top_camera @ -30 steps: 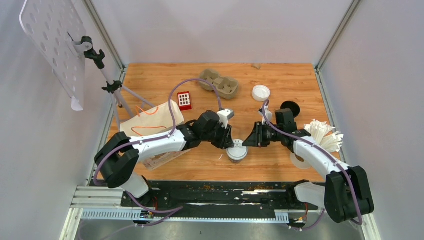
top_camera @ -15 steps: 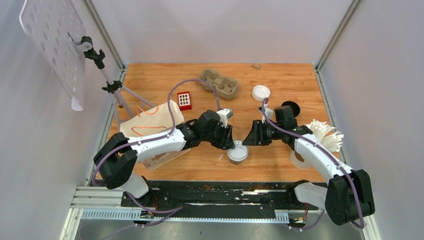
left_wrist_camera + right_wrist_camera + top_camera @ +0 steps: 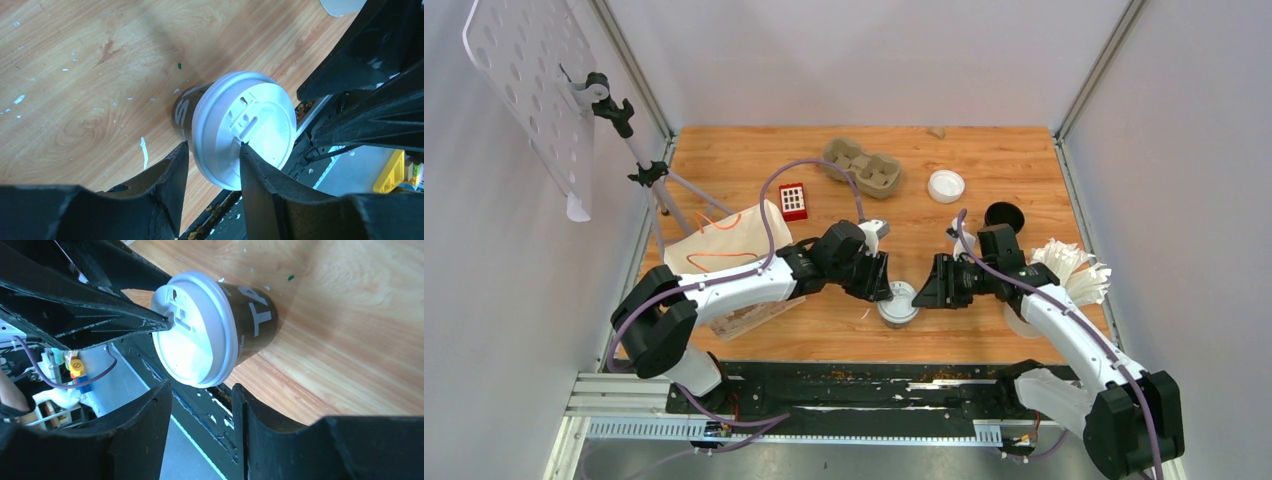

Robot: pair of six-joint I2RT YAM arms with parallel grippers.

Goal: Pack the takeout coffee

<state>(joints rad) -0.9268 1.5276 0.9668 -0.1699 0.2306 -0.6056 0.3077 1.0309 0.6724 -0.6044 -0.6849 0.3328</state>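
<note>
Left gripper [image 3: 213,146]: jaws apart, straddling the lid rim, one tip seemingly on the lid top, no clamp. Small dark-brown paper takeout cup with white plastic lid [image 3: 897,303]: upright on the wooden tabletop [image 3: 1004,160] near its front edge, between both grippers. Long axis vertical, lid up. Probably light, thin-walled, crushable, lid pops off, so take the side wall under the rim, gently. Right gripper [image 3: 200,386]: jaws apart, just beside the cup, empty.

The takeout coffee [image 3: 210,335] on the worktop [image 3: 350,315]
White-lidded, it stands just beyond the parted jaws of the right gripper [image 3: 200,389].
</note>
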